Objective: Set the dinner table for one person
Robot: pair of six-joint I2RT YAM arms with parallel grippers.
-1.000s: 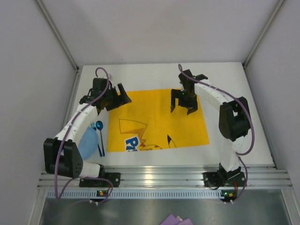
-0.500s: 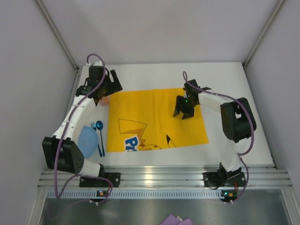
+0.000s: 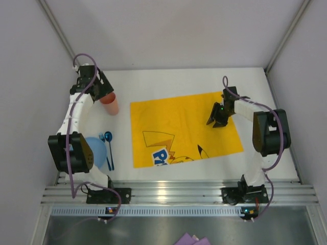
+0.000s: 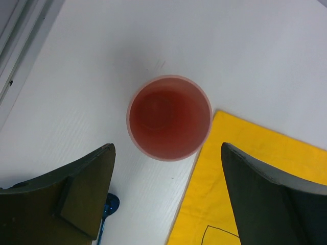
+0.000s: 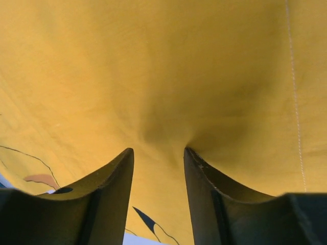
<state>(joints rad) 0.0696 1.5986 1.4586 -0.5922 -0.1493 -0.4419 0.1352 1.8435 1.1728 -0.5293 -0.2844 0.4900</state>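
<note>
The dinner table (image 3: pixel 168 81) is a white tabletop carrying a yellow cloth (image 3: pixel 179 127) with a cartoon print. My right gripper (image 3: pixel 217 120) is down on the cloth's right part. In the right wrist view its fingertips (image 5: pixel 127 153) dig into the cloth (image 5: pixel 153 61), which puckers between the narrowed jaws. An orange-red cup (image 3: pixel 109 104) stands upright at the cloth's far left corner. My left gripper (image 3: pixel 99 91) hovers above it, open. In the left wrist view the empty cup (image 4: pixel 169 117) sits just ahead of the wide-apart fingers.
A blue spoon (image 3: pixel 109 148) and a light blue plate (image 3: pixel 97 150) lie at the left, near the left arm's base. The spoon's bowl (image 4: pixel 110 204) shows beside my left finger. Grey walls enclose the table on three sides.
The right gripper narrowed onto the cloth and moved right, and the cloth slid right with it. The left arm swung back and left, uncovering the cup.
</note>
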